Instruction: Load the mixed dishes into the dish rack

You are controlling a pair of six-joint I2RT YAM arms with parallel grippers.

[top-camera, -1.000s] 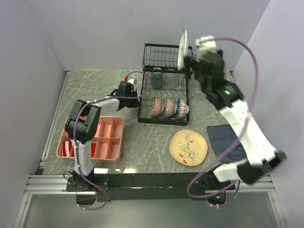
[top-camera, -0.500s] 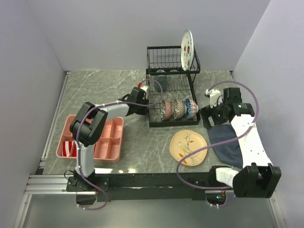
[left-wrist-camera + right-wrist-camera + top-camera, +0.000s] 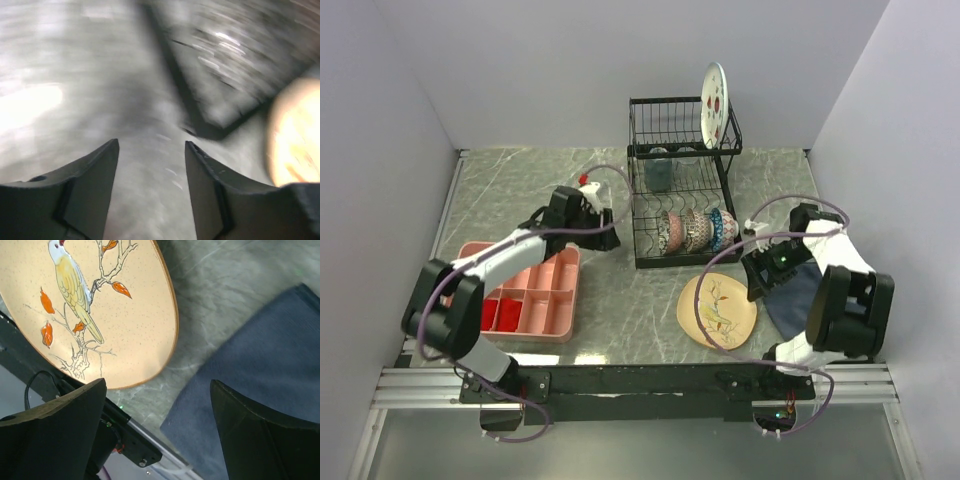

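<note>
1. The left gripper (image 3: 603, 222) has pulled back from the dish rack (image 3: 683, 190) toward the worktop's left, jaws parted and empty.
2. The right gripper (image 3: 756, 278) hangs low, wide open, empty, beside the tan plate (image 3: 717, 310) near the front edge.

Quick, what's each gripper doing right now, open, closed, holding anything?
Left gripper: open, holding nothing, over bare table near the dish rack.
Right gripper: open, holding nothing, above the tan plate and cloth.

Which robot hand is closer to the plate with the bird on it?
Right. The right hand hovers at the bird plate's right edge, beside the cloth. The left hand is farther off, left of the dish rack.
</note>
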